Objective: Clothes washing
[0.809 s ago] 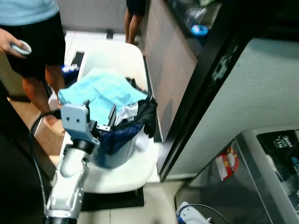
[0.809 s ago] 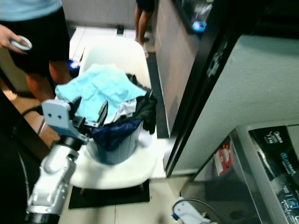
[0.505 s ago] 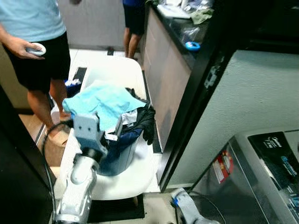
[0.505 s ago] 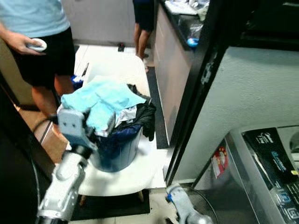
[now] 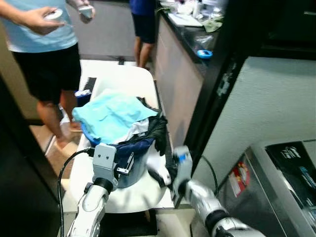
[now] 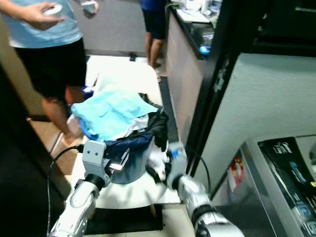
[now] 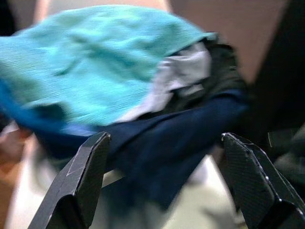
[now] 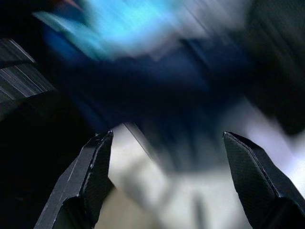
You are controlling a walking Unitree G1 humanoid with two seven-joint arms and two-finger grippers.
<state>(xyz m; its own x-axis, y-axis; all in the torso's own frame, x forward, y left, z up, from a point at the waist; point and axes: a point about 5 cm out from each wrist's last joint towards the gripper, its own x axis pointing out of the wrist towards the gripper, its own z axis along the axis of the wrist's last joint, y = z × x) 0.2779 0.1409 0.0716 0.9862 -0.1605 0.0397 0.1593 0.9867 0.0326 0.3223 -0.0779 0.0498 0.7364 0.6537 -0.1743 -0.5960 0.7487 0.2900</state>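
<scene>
A white moulded chair (image 5: 129, 86) stands on the floor ahead of the robot, and on its seat sits a bluish-grey laundry basket (image 5: 131, 174) heaped with clothes. On top of the heap lies a light turquoise garment (image 5: 109, 114), spread wide and sagging over the left rim; under it show a pale grey-white piece (image 7: 183, 71), a dark navy garment (image 7: 190, 131) draped over the near rim, and a black garment (image 5: 158, 129) hanging down the right side of the basket. The left gripper (image 5: 127, 167) is raised at the near left of the basket, just beside its wall, its two black fingers (image 7: 83, 176) spread wide apart with nothing between them; in its wrist view the navy cloth and the turquoise garment lie ahead of the open fingers. The right gripper (image 5: 163, 177) reaches in from the near right over the seat, close to the basket's right side below the hanging black garment; its wrist view is blurred, yet its fingers (image 8: 90, 174) also stand wide apart and hold nothing. To the far left stands a person (image 5: 47, 59) in a light blue shirt and black shorts, holding a small white object in each hand (image 5: 37, 17). To the right runs a dark-topped desk (image 5: 190, 37) with a blue roll of tape (image 5: 204, 53) on it, and at the near right is the lid of a washing machine (image 5: 291, 173).
</scene>
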